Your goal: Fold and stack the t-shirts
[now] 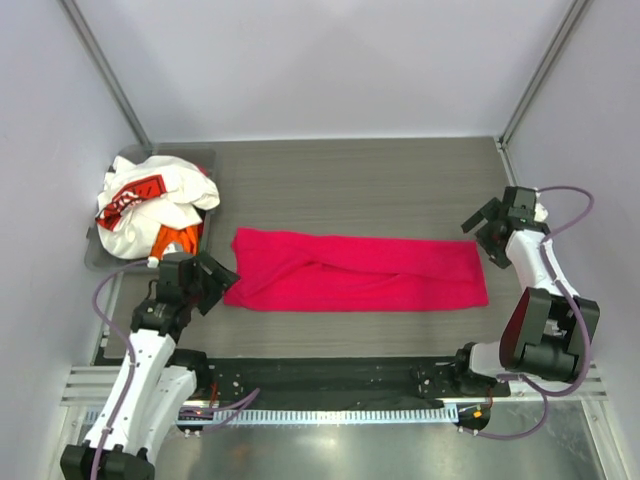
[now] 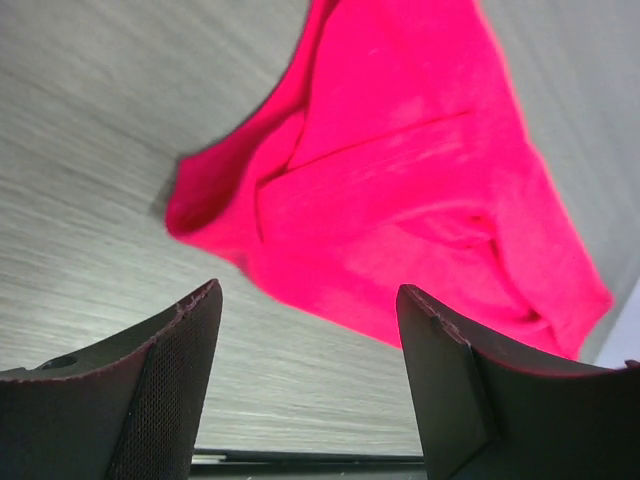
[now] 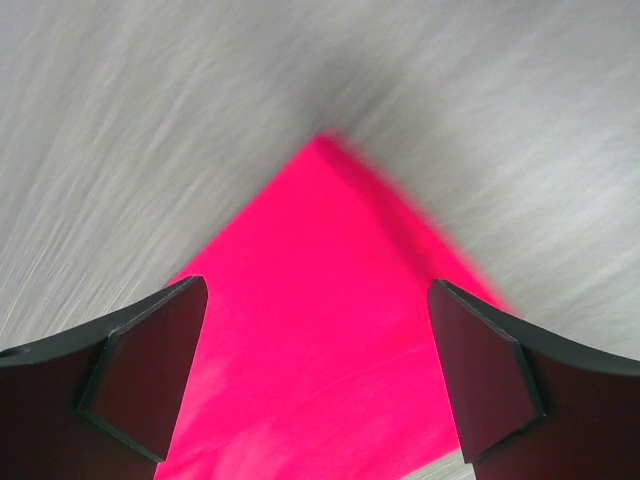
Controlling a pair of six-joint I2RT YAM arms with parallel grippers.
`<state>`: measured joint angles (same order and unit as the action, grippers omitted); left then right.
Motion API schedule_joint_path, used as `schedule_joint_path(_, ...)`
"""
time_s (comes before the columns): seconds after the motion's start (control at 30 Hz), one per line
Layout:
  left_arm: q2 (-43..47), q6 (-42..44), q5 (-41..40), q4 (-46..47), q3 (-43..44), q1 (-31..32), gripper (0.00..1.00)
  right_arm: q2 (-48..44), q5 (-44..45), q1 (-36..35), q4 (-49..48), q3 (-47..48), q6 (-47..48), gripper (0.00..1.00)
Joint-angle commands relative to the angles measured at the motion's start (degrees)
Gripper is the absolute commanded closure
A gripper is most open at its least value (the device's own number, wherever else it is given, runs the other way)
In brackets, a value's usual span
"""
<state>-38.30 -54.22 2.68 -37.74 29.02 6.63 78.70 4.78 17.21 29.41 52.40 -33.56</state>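
Grey streaked tabletop [image 1: 350, 180], soft magenta-red t-shirt [image 1: 355, 272] in a long band, left hand [image 1: 215, 283], right hand [image 1: 483, 235]: fingers apart.

The place reads as a robot test cell in a lab. Plain white panels [image 1: 330, 60] on metal posts [image 1: 105, 70] box in a grey wood-grain surface [image 1: 350, 180]. Two cabled arms, left arm [image 1: 150, 370] and right arm [image 1: 545, 270], are bolted to a metal rail [image 1: 340, 412].

The grey table [image 1: 350, 180] carries a folded magenta t-shirt [image 1: 360, 272] and a grey bin [image 1: 190, 155].
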Motion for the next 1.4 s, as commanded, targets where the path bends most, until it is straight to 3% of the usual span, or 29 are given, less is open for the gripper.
schedule_joint_path(0.0,0.08,-0.37,-2.24,2.75,2.62,-0.04,0.28,-2.59,-4.07,-7.42,-3.03,2.35,0.86,0.02)
schedule_joint_path(0.17,-13.87,0.34,-2.15,13.27,3.85,3.37,0.36,3.38,-6.36,-16.33,-5.41,1.22,1.57,0.04)
schedule_joint_path(0.3,-32.74,0.60,-5.83,17.34,9.46,12.42,0.39,8.13,-2.52,-17.21,-4.02,0.16,1.57,0.05)
schedule_joint_path(0.43,-44.01,-0.80,-7.95,20.77,13.25,16.48,0.39,9.98,1.63,-17.21,-2.34,-1.77,1.49,0.05)
schedule_joint_path(0.57,-54.66,-0.72,-10.14,18.94,18.87,16.57,0.42,12.79,0.16,-19.76,0.91,-4.84,-1.15,0.05)
schedule_joint_path(0.77,-72.91,0.86,-13.22,13.76,34.33,16.57,0.42,9.99,-6.77,-22.92,1.27,-13.53,-7.99,0.06)
schedule_joint_path(0.87,-81.46,1.74,-13.31,7.44,48.55,16.48,0.41,4.29,-10.39,-27.92,0.21,-19.33,-13.70,0.06)
schedule_joint_path(0.97,-95.08,2.36,-11.13,-1.15,69.80,16.31,0.41,-3.09,-13.47,-41.69,-2.77,-22.42,-27.04,0.04)
schedule_joint_path(1.0,-102.94,3.14,-9.64,-3.29,82.91,16.31,0.41,-4.41,-14.43,-46.78,-5.74,-22.52,-33.87,0.04)
schedule_joint_path(1.03,-106.50,3.93,-7.45,-5.31,90.01,16.31,0.41,-5.04,-14.79,-54.84,-6.72,-22.08,-37.16,0.03)
schedule_joint_path(1.07,-110.54,5.86,-3.86,-9.33,97.38,16.57,0.38,-4.87,-14.97,-58.92,-6.99,-19.64,-39.37,0.02)
schedule_joint_path(1.1,-113.71,7.18,-0.51,-11.37,112.34,16.66,0.37,-4.69,-14.80,-62.35,-6.47,-17.70,-40.87,0.02)
schedule_joint_path(1.17,-119.63,10.52,6.17,-12.45,127.52,17.27,0.33,-4.52,-11.91,-70.80,-3.58,-11.20,-42.90,0.00)
schedule_joint_path(1.2,-119.03,13.23,5.94,-12.01,128.48,17.53,0.30,-4.69,-10.76,-72.48,-0.70,-9.18,-42.99,0.00)
schedule_joint_path(1.27,-103.91,16.33,4.89,-5.71,117.03,17.71,0.23,-5.22,-8.03,-74.69,2.93,-4.43,-41.42,0.00)
schedule_joint_path(1.3,-103.82,17.21,4.01,-2.46,111.32,17.71,0.21,-5.31,-7.07,-74.78,3.72,-3.02,-41.41,0.00)
schedule_joint_path(1.37,-91.20,18.96,1.99,4.32,99.72,17.71,0.08,-4.87,-1.65,-74.78,6.78,1.44,-37.47,0.00)
